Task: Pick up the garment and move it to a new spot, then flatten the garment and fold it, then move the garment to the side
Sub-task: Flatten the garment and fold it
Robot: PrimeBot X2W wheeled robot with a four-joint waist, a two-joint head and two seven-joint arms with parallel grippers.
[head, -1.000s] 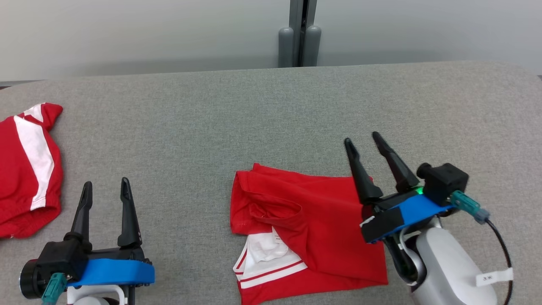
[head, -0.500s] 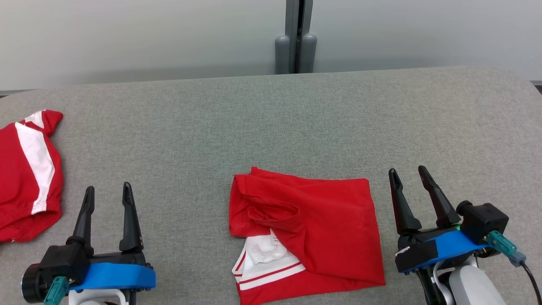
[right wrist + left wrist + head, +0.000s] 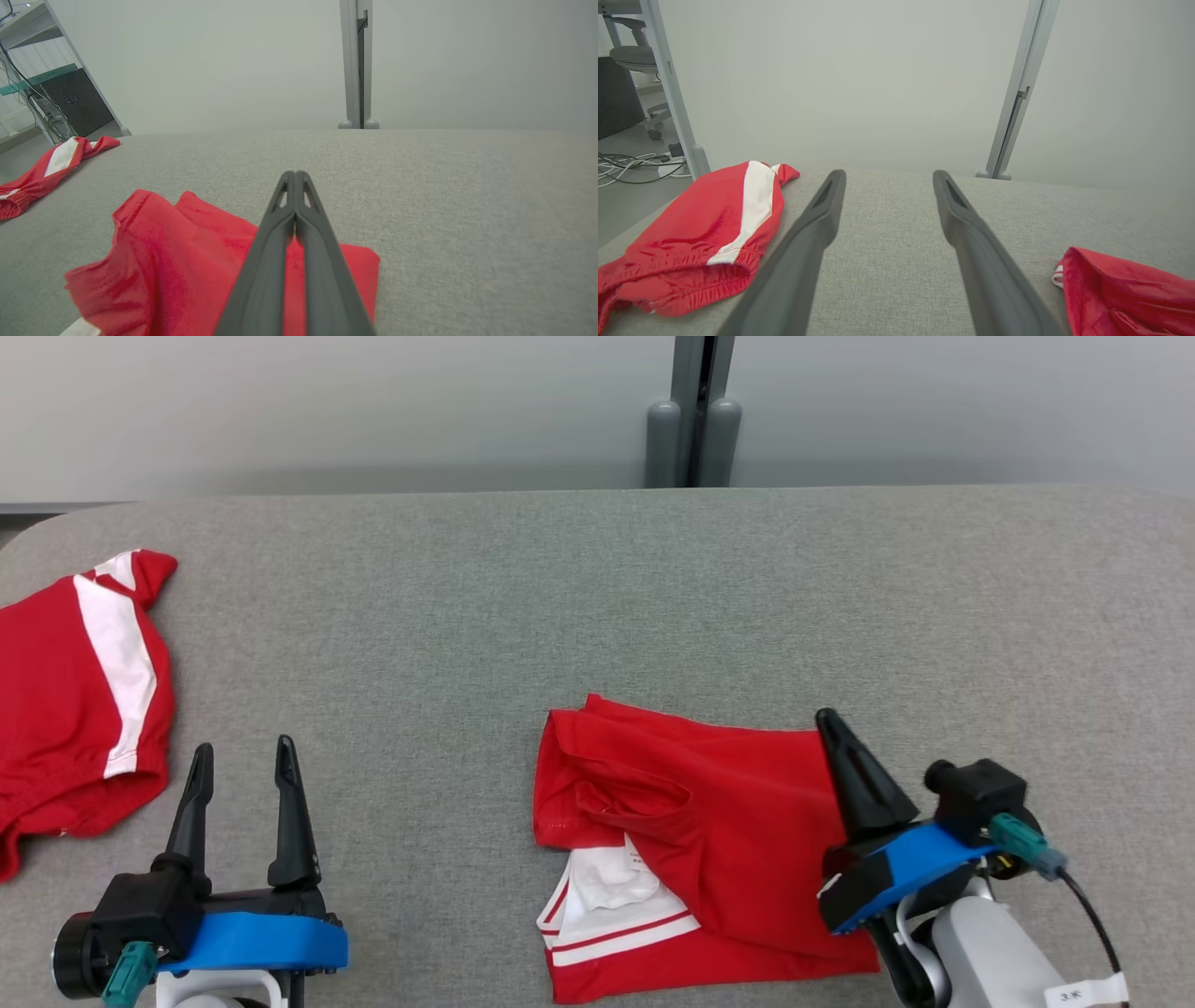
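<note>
Your right fingers [image 3: 859, 784] are pressed together above the garment [image 3: 728, 821] (tips past its far edge); left fingers [image 3: 292, 812] stand spread.

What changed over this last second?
The right gripper drew back off the folded red garment, then returned to its far right corner and shut; no cloth visibly pinched. The left gripper stayed open; that garment and the other red garment did not move.

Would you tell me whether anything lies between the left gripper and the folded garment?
Nothing visible does: bare table separates the left gripper from the garment. The red shorts lie on the gripper's other side.
</note>
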